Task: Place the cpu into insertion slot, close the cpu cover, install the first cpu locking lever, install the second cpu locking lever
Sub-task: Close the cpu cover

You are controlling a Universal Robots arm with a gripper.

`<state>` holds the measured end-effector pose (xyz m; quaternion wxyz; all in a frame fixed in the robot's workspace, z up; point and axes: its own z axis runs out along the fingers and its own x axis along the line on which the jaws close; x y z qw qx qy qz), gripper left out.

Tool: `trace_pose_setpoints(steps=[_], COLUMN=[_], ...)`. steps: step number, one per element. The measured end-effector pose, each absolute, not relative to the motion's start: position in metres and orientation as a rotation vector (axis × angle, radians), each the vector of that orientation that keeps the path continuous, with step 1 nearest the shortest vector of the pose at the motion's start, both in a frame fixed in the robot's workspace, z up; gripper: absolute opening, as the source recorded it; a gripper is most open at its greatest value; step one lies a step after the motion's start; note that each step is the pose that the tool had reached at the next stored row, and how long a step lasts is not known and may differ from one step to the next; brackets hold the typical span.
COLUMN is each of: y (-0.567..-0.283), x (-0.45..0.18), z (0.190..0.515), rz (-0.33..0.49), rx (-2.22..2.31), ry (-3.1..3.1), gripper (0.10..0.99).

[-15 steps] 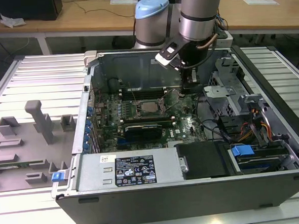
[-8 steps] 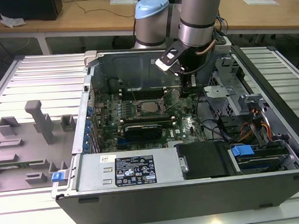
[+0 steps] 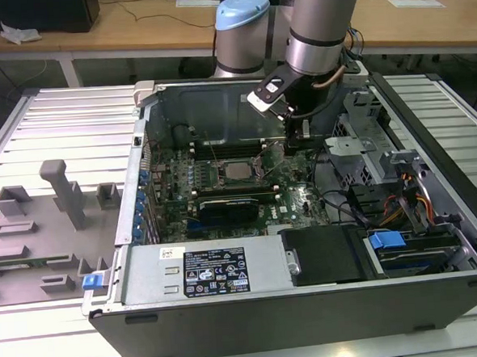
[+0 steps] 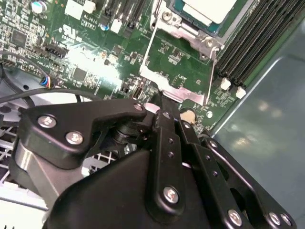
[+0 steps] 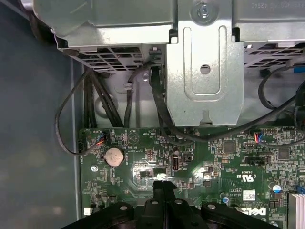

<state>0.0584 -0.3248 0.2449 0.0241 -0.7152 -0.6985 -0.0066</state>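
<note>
The arm [image 3: 318, 28] comes down from the upper middle of the exterior view into the open computer case [image 3: 311, 311]. The gripper [image 3: 300, 137] hangs low over the green board [image 3: 296, 195], a little toward the exterior view's right of the slot [image 3: 236, 158].

The cpu [image 3: 238, 172] lies already in the slot, near the middle of the frame, with its pale metal top up. In the second wrist view the cpu [image 4: 209, 8] sits inside the silvery rim of the slot [image 4: 183, 29], and the cover [image 4: 178, 93] is swung open away from it; the green board is seen through its window. The gripper [image 4: 159, 102] has its tip just at the free edge of the cover, touching it or nearly so; I cannot tell which.

In the first wrist view the two fingers [image 5: 157, 191] stand pressed together with only a thin line between them, and no object is seen gripped there. A round coin battery [image 5: 114, 156] is on the board near them.
</note>
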Motion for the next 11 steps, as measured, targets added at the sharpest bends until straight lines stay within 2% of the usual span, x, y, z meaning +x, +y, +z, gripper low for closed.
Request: trace_pose_setpoints(steps=[11], y=[-0.323], x=[0.038], z=[0.245], rz=[-0.049], rx=[-2.225], ry=[-2.174], gripper=[0.106])
